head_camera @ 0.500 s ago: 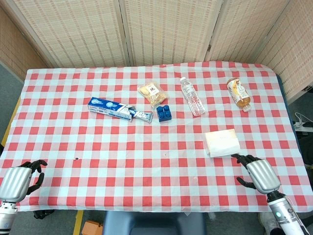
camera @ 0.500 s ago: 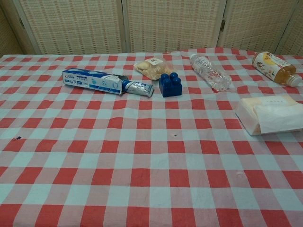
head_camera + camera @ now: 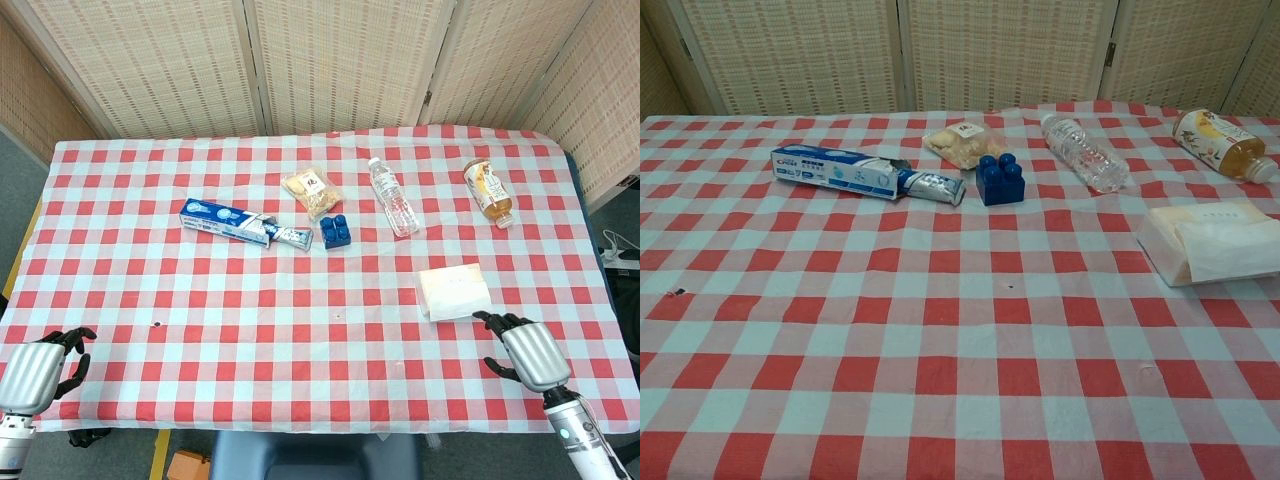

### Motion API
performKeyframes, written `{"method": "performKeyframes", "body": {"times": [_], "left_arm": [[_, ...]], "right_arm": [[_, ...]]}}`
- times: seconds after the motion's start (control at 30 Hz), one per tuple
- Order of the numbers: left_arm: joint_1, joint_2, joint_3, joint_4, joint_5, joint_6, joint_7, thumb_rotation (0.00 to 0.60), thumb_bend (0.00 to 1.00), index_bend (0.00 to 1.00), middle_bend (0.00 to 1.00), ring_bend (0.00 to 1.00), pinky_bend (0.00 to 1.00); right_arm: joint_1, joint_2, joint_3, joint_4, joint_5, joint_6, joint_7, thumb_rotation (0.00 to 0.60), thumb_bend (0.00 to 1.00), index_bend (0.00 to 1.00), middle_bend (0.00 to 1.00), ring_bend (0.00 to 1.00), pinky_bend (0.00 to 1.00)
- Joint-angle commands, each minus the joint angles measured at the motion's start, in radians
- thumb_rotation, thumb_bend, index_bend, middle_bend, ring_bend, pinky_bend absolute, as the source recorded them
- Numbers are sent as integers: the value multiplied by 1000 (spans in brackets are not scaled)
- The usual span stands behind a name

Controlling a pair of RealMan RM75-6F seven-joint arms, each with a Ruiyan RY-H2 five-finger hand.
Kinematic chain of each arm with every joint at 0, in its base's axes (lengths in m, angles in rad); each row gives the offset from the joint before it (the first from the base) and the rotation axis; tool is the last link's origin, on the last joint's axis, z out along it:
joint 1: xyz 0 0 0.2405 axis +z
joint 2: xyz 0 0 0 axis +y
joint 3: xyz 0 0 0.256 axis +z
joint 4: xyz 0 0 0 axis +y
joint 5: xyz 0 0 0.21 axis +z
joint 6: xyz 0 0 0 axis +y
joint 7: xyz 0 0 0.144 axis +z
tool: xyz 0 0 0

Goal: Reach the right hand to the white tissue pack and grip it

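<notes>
The white tissue pack (image 3: 454, 291) lies flat on the checked cloth at the right side, also seen in the chest view (image 3: 1208, 241) near the right edge. My right hand (image 3: 527, 352) hovers just below and right of the pack, fingers spread and pointing toward it, holding nothing and a small gap away. My left hand (image 3: 40, 366) sits at the table's near left corner, fingers apart and empty. Neither hand shows in the chest view.
A clear water bottle (image 3: 393, 197), an amber drink bottle (image 3: 488, 192), a blue block (image 3: 334, 231), a snack bag (image 3: 312, 192) and a toothpaste box with its tube (image 3: 240, 224) lie across the far half. The table's right edge (image 3: 600, 300) runs well away from the pack.
My right hand has crept slightly up toward the tissue pack. Nothing else has moved.
</notes>
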Motion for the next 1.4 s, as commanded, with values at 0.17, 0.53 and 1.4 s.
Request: {"method": "performKeyframes", "body": {"times": [0.17, 0.53, 1.4], "left_arm": [[3, 4, -1, -4, 4, 10, -6, 600, 492, 413, 548, 486, 693], [5, 4, -8, 1, -7, 13, -19, 600, 492, 413, 552, 487, 693], [7, 4, -9, 2, -12, 11, -16, 600, 492, 413, 551, 487, 693]], "right_arm": [[33, -116, 37, 150, 33, -35, -53, 600, 119, 249, 520, 526, 661], [115, -256, 80, 332, 71, -117, -40, 600, 119, 240, 566, 567, 691], [154, -395, 87, 532, 98, -113, -14, 600, 263, 465, 653, 655, 767]]}}
